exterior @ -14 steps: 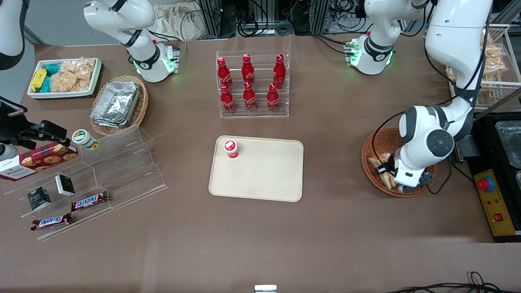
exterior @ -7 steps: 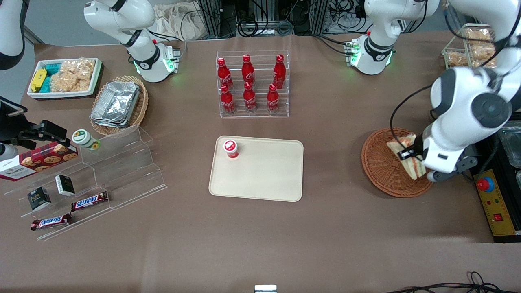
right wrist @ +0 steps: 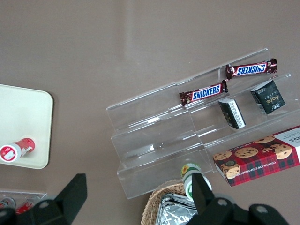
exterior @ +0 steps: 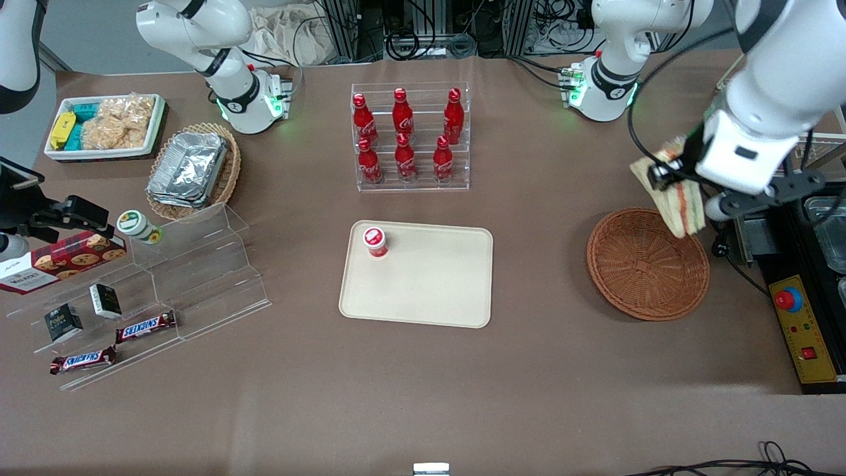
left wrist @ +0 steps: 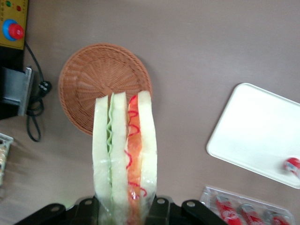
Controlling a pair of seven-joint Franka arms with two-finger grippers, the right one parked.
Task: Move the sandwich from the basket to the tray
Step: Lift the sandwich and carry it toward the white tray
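Transfer step under way: the gripper [exterior: 669, 173] is clamping the sandwich [exterior: 674, 192] by its base and carrying it in the air high above the basket [exterior: 648, 264], which is lying bare. Next move is calling for a sideways carry toward the parked arm's end and a lowering onto the tray [exterior: 429, 291]. There, 1 small red-capped bottle [exterior: 375, 241] is occupying a corner, and a rack of 6 red bottles [exterior: 410, 139] is standing farther from the front camera, so the open middle is looking like the safest spot.
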